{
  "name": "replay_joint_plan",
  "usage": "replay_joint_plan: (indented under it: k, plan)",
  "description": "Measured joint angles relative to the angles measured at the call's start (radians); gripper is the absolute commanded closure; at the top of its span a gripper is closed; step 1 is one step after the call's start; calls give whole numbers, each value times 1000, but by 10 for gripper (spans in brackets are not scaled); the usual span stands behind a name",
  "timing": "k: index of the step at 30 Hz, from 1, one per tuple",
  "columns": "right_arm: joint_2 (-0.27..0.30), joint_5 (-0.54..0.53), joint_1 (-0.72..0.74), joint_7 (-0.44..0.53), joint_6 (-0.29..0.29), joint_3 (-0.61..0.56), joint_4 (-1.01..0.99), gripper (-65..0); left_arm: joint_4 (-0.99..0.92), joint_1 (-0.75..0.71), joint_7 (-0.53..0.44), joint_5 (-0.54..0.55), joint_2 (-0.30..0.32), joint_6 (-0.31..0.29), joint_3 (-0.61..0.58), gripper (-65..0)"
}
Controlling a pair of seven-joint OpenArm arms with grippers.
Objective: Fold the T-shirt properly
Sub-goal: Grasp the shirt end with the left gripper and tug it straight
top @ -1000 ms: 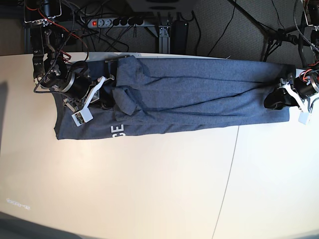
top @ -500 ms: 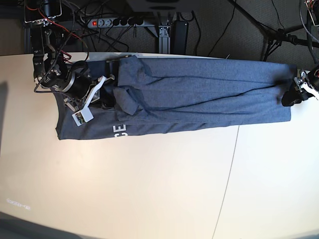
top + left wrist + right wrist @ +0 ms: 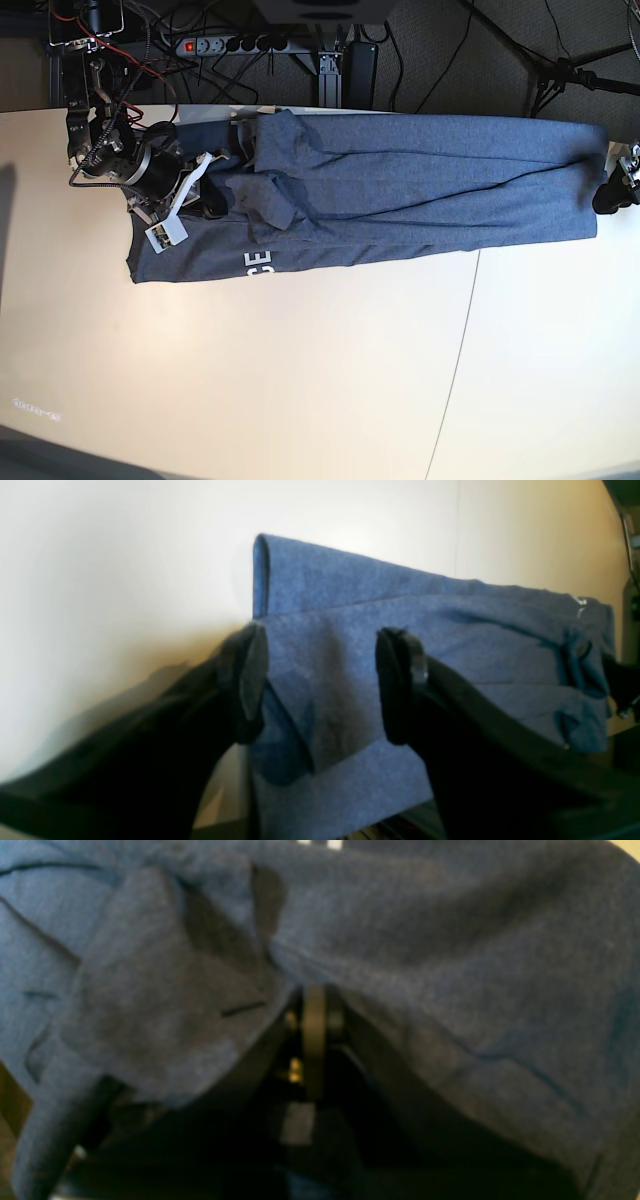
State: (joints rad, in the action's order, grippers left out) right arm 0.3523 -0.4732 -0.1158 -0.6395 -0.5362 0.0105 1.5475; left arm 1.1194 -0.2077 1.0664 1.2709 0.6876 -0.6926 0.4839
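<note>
The slate-blue T-shirt lies stretched in a long folded band along the back of the table, with white lettering showing at its front left. My right gripper is at the shirt's left end. In the right wrist view it is shut and empty above the bunched cloth. My left gripper is at the shirt's right end. In the left wrist view it is open, with its fingers either side of the shirt's folded end.
The cream table has a seam running front to back. Behind its back edge are a power strip, cables and tripod legs. A white camera mount sits on the right arm.
The left gripper has moved right, from over the shirt's end to its outer edge. The whole shirt has shifted right and is pulled straighter. The right arm has stayed in place, still shut above the cloth.
</note>
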Motion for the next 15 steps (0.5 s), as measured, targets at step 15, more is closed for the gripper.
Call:
replay_joint_plan:
  k: [15]
  plan:
    - [2,0,0,3,0,0,0,0,0,-33,-33,-171,24,0,0,-378]
